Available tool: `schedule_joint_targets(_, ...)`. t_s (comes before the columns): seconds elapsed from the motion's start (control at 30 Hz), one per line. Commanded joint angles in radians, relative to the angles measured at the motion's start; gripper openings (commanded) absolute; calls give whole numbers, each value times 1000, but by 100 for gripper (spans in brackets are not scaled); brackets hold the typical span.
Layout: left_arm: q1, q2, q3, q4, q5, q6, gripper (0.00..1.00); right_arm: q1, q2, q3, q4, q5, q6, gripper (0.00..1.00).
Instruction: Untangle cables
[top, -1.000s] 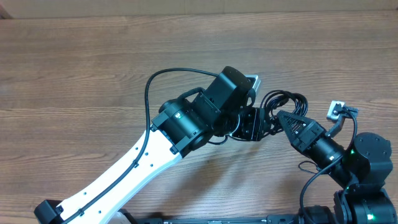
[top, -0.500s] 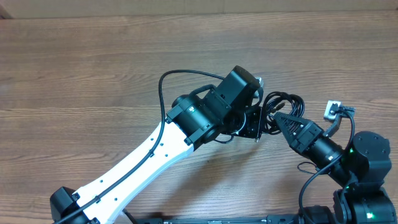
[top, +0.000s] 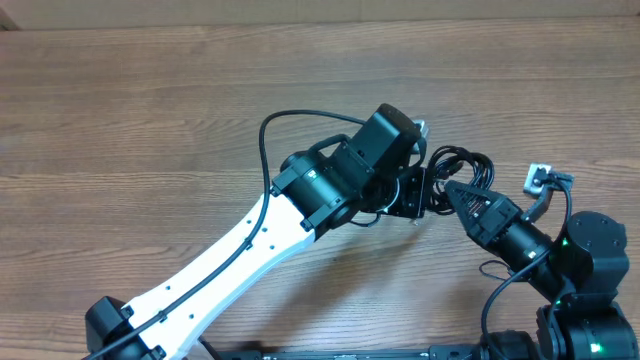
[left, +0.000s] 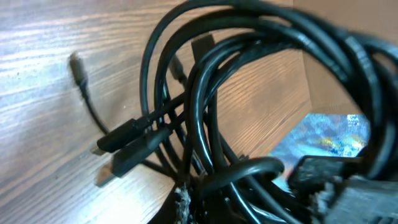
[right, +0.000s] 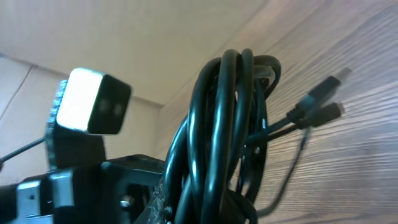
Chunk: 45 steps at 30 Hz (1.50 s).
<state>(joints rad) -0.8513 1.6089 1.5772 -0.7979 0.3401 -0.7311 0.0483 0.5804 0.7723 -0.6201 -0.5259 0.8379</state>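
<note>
Cables (top: 462, 163): thin black flexible cords with small plug ends, gathered into one looped bundle. It is held right of centre above the brown wood-grain table (top: 150, 110), between the two gripper tips.
Left gripper (top: 428, 190): I read the fingers as drawn together and clamped on strands at the bundle's left side. In the left wrist view the loops rise directly out of the jaws.
Right gripper (top: 448, 187): fingers drawn together and clamped on the bundle's lower right side. In the right wrist view the coils stand up from between them.
Left arm (top: 230, 260): white link with black joints, reaching diagonally from the lower left, its wrist angled down over the bundle.
Right arm (top: 520, 240): black, reaching up and left from its base at the lower right, with the gripper pointing at the left gripper and the tips nearly meeting.
Plug ends (left: 124, 134): I count two larger plugs hanging side by side above the wood, plus one small plug on a thinner lead.
Count: two arms, two grippers, one bundle. I cannot tell the number of separate cords.
</note>
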Motion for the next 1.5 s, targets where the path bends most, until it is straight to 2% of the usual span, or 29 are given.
schedule_joint_targets(0.0, 8, 0, 8, 73, -69, -14, 4, 3, -17, 27, -63, 60, -1, 4)
schedule_joint_targets(0.23, 7, -40, 8, 127, -150, -16, 4, 3, -17, 27, -105, 107, -10, 4)
schedule_joint_targets(0.6, 7, -67, 8, 177, -160, -13, 4, 3, -17, 27, -100, 90, -82, 4)
schedule_joint_targets(0.87, 8, -66, 8, 8, -167, -6, 4, 3, -17, 27, -77, 54, -111, 4)
schedule_joint_targets(0.97, 9, -66, 8, -19, -128, -4, 13, 3, -17, 27, -77, 55, -111, 4)
schedule_joint_targets(1.1, 6, -66, 8, -6, 21, 39, 50, 3, -17, 27, -78, 73, -110, 4)
schedule_joint_targets(1.2, 4, -66, 8, -7, 113, 60, 71, 3, -17, 27, -78, 79, -110, 4)
schedule_joint_targets(1.23, 2, -66, 8, -7, 131, 63, 75, 3, -17, 27, -78, 81, -110, 4)
schedule_joint_targets(1.33, -8, -66, 8, -11, 148, 66, 76, 3, -17, 27, -77, 81, -110, 4)
schedule_joint_targets(1.47, -25, -66, 8, -14, 138, 90, 65, 3, -17, 27, -77, 81, -110, 4)
